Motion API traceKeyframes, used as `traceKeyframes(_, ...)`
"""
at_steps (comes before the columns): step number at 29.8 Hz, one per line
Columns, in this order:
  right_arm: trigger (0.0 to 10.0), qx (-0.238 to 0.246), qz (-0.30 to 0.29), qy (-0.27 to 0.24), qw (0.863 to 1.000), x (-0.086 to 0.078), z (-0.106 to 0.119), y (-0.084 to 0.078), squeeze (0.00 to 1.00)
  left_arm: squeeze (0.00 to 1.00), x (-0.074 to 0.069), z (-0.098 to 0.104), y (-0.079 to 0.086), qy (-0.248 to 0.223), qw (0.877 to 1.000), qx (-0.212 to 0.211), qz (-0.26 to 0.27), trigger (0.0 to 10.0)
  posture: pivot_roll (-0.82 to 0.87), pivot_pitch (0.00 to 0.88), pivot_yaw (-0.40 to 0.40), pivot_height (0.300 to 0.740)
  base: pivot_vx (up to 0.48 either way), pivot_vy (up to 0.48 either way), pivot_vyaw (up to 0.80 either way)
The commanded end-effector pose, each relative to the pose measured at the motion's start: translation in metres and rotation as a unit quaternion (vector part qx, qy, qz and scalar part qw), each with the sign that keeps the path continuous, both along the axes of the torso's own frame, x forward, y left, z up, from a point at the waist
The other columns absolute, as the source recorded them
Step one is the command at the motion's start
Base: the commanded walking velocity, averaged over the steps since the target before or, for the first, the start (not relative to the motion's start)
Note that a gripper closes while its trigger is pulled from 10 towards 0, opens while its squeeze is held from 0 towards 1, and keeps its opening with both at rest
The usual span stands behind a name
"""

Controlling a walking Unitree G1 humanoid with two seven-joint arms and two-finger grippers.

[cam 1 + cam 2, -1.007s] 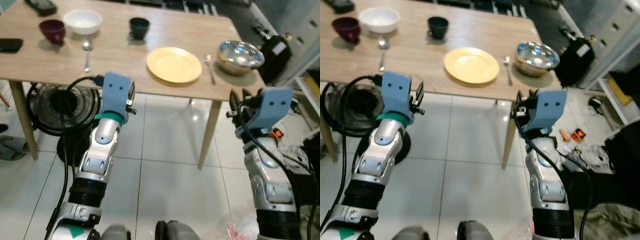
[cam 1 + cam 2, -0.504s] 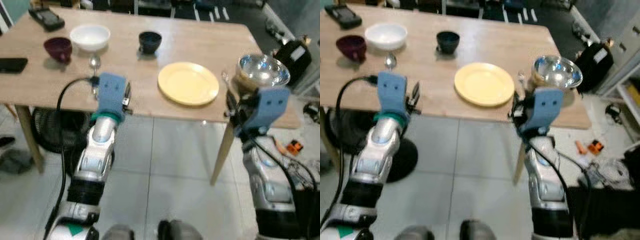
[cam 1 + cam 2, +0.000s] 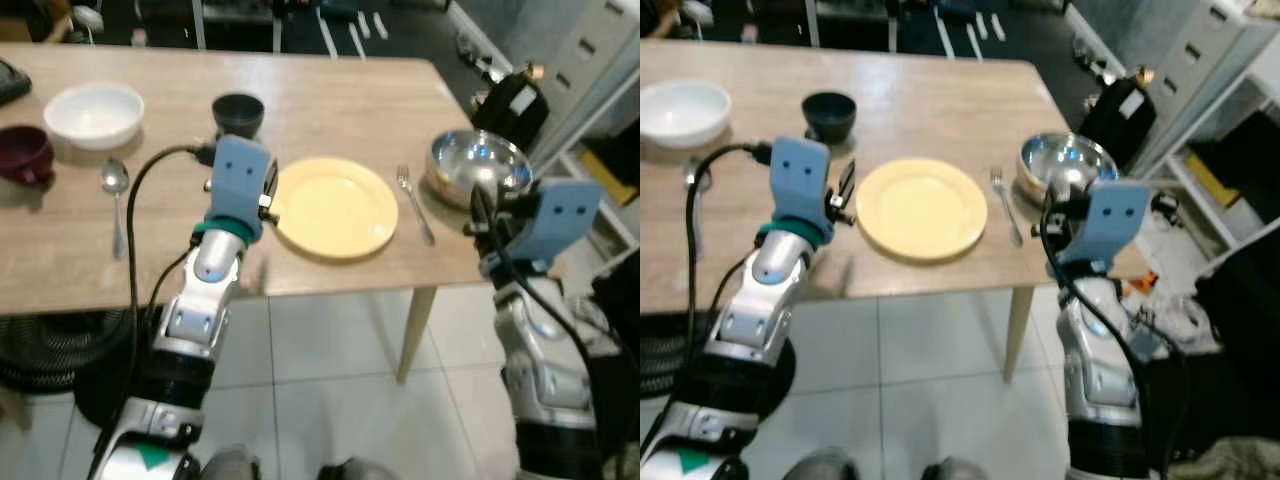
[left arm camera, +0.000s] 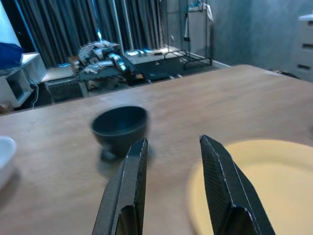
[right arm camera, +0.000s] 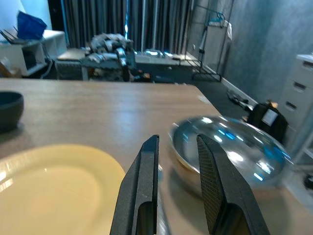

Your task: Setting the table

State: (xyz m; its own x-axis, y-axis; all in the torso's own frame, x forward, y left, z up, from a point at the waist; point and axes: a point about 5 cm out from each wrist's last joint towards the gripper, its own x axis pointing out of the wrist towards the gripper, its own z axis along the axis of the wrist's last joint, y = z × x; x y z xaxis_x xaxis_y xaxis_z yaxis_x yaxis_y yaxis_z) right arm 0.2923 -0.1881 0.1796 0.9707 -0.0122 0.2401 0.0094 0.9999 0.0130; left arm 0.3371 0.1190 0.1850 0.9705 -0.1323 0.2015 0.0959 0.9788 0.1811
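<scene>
A yellow plate (image 3: 335, 208) lies near the front edge of the wooden table (image 3: 330, 100). A fork (image 3: 415, 203) lies just right of it, and a shiny steel bowl (image 3: 478, 163) sits beyond the fork. Further left are a dark cup (image 3: 238, 113), a white bowl (image 3: 95, 110), a maroon cup (image 3: 22, 155) and a spoon (image 3: 115, 190). My left gripper (image 4: 173, 141) is open and empty at the plate's left rim, facing the dark cup (image 4: 120, 125). My right gripper (image 5: 178, 138) is open and empty, hovering by the steel bowl (image 5: 230, 152) and the fork.
A black bag (image 3: 510, 100) sits on the floor past the table's right end, beside grey drawers (image 3: 590, 50). Clutter lies on the floor at the far right. White tile floor (image 3: 330, 380) shows below the table's front edge.
The camera has come closer to the table. Both arms have moved forward from short of the table's edge to over its front part, beside the plate and the steel bowl.
</scene>
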Motion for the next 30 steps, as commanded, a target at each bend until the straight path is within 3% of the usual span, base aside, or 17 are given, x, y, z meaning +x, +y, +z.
traceKeyframes(1,10.0,-0.001,0.003,0.002,1.0,-0.0002,-0.0008,0.001,0.0,0.0,0.0,-0.004,0.0014,0.01,1.0,0.0,0.004,10.0,0.07,0.0,-0.008,0.74,0.412,0.0,0.0)
traceKeyframes(11,10.0,0.001,0.012,-0.002,1.0,0.0,0.0005,0.0042,0.0,0.0,-0.0009,-0.0051,-0.0005,0.009,1.0,0.006,0.004,10.0,0.07,0.0,-0.008,0.74,0.382,0.0,0.0)
traceKeyframes(30,10.0,0.002,0.017,-0.002,1.0,0.0006,-0.0002,0.0067,0.0,0.0,-0.0048,-0.0077,-0.003,0.014,1.0,0.008,-0.002,10.0,0.07,0.0,-0.003,0.74,0.0,0.0,0.0)
